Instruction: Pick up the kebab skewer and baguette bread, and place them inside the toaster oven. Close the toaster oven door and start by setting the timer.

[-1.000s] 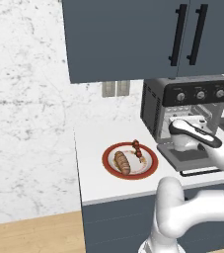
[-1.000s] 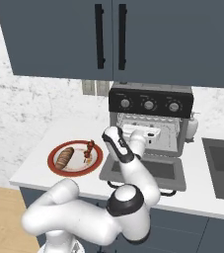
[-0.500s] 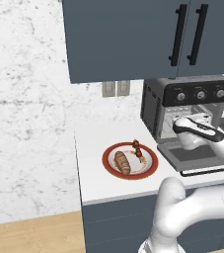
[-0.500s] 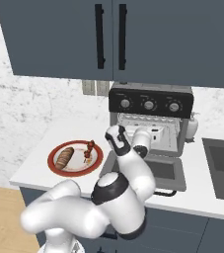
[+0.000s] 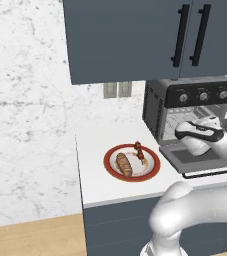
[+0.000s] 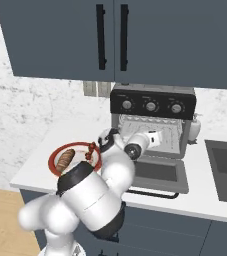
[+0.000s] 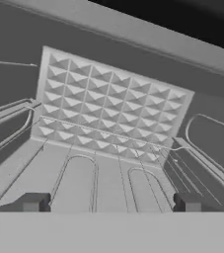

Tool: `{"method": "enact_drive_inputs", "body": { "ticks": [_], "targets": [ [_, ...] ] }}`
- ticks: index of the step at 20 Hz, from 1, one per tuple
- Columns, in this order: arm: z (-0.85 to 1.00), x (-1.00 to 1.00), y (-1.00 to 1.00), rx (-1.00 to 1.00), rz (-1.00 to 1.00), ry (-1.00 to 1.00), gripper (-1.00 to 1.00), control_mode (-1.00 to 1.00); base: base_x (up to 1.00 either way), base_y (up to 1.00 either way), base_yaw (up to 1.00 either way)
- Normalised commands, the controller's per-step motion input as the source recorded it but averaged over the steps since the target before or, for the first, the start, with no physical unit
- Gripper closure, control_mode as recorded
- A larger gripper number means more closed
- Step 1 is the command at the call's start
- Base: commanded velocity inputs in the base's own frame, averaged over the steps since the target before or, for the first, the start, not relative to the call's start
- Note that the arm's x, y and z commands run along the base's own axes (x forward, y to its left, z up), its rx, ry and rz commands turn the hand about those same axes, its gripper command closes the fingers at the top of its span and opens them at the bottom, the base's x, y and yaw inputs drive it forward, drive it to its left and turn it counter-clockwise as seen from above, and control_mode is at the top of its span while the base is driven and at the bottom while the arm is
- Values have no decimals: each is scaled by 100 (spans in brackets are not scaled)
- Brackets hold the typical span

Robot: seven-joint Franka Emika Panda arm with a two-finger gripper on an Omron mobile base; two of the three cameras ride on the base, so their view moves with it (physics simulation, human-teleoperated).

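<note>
Since the earlier frames the hand has stayed at about the same spot in the left base view, and the arm's elbow has been swung lower across the front of the counter; the food on the plate has not been shifted.

The gripper (image 7: 111, 202) is seen at the bottom of the hand view with its jaws spread wide and nothing held between them; the two dark fingertips (image 7: 33, 202) stand far apart. Beyond them the ribbed back wall and wire rack of the oven's inside are shown. In the left base view the gripper (image 5: 181, 133) is held at right of centre, at the mouth of the toaster oven (image 5: 156, 107), just above the toaster oven door (image 5: 192, 157), which is folded down flat at lower right. In the right base view the oven (image 6: 152, 102) is placed at centre, with the lowered door (image 6: 157, 172) below it.

A red-rimmed plate (image 5: 152, 169) is set on the white counter (image 5: 95, 175) left of the oven, at centre of the left base view. On it lie the baguette bread (image 5: 123, 164) and, to its right, the kebab skewer (image 5: 139, 151), both untouched and well apart from the gripper.
</note>
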Motion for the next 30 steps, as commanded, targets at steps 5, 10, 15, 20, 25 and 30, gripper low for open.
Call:
{"method": "enact_drive_inputs", "body": {
  "ticks": [5,10,15,20,25,30],
  "targets": [
    [-32,-90,0,-13,1,33,-100,-100,0,0,0],
    [-15,-90,0,-2,3,45,-100,-100,0,0,0],
    [-7,-97,0,0,3,47,-100,-100,0,0,0],
    [-3,-99,0,0,4,45,-100,-100,0,0,0],
    [70,-87,9,6,5,24,-100,-100,0,0,0],
    [75,-30,83,6,1,20,-100,-100,0,0,0]
  ]
}}
